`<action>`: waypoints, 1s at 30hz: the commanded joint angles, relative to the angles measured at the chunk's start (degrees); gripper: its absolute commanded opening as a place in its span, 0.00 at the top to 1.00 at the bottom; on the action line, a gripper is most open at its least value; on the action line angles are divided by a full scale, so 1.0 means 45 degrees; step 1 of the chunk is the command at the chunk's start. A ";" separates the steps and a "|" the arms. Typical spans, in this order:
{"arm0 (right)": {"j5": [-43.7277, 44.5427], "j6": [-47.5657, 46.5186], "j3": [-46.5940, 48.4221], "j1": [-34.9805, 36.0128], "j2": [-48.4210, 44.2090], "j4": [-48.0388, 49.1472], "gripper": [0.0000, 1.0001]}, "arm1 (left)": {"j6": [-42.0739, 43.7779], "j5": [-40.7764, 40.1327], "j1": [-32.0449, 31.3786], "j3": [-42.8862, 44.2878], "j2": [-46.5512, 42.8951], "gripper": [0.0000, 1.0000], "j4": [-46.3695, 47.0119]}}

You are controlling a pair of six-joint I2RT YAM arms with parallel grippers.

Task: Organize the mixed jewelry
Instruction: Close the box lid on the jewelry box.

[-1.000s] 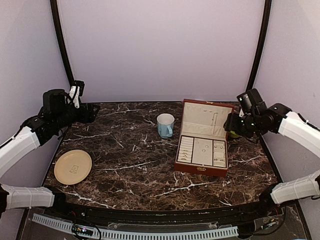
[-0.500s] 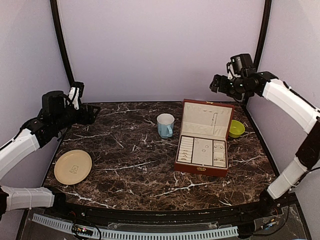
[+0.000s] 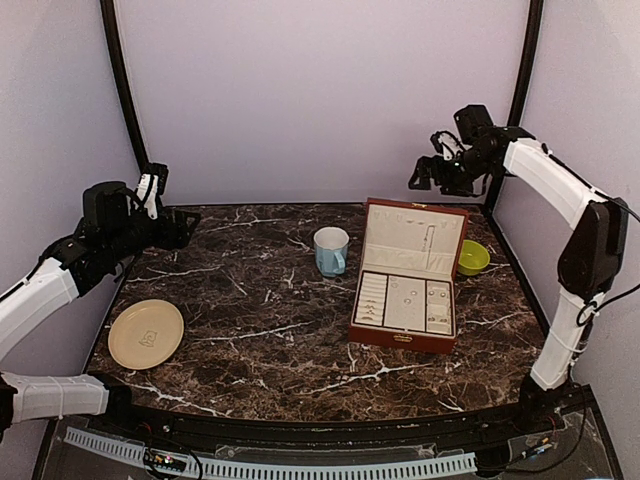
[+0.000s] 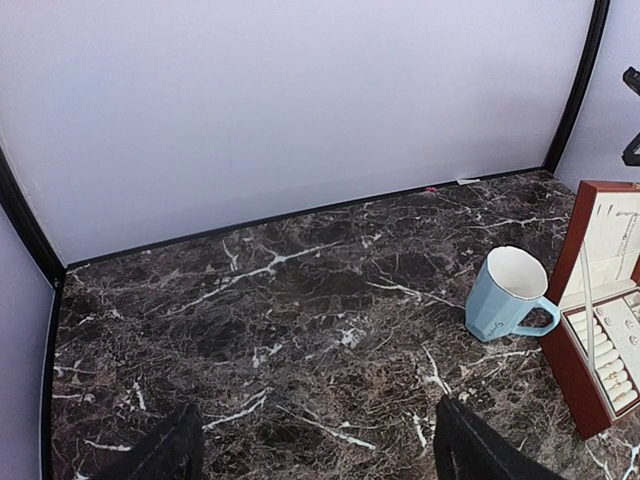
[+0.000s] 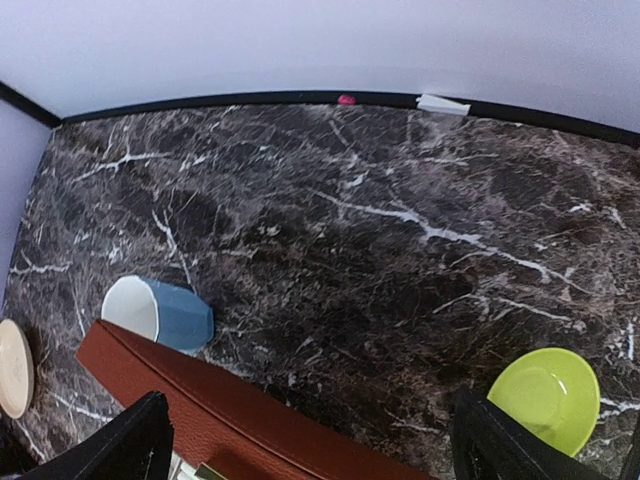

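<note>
1. From above, the jewelry pieces (image 3: 437, 318) in the open box (image 3: 400, 340) are pale specks, too small for me to tell apart.
2. My left wrist view cuts the box off at its right edge; only the tips of my left fingers (image 4: 165, 455) show at the bottom.
3. In my right wrist view the raised lid (image 5: 270, 425) hides the box's inside and part of the mug (image 5: 170, 312); the plate (image 5: 10, 368) is cut off left, my right fingers (image 5: 125, 450) below.

Dark marble tabletop (image 3: 250, 300) lies open between the round cream plate (image 3: 146, 333) at left and the pale blue ceramic mug (image 3: 331, 250), while the open red-brown box (image 3: 400, 338), its lid upright, stands between that mug and the small lime-green bowl (image 3: 472, 257).
</note>
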 commanded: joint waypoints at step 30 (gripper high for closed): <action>-0.4545 -0.0129 -0.5901 0.0920 -0.3491 0.0372 0.10 | 0.0386 0.0590 0.0089 -0.0097 -0.0093 0.22 0.0344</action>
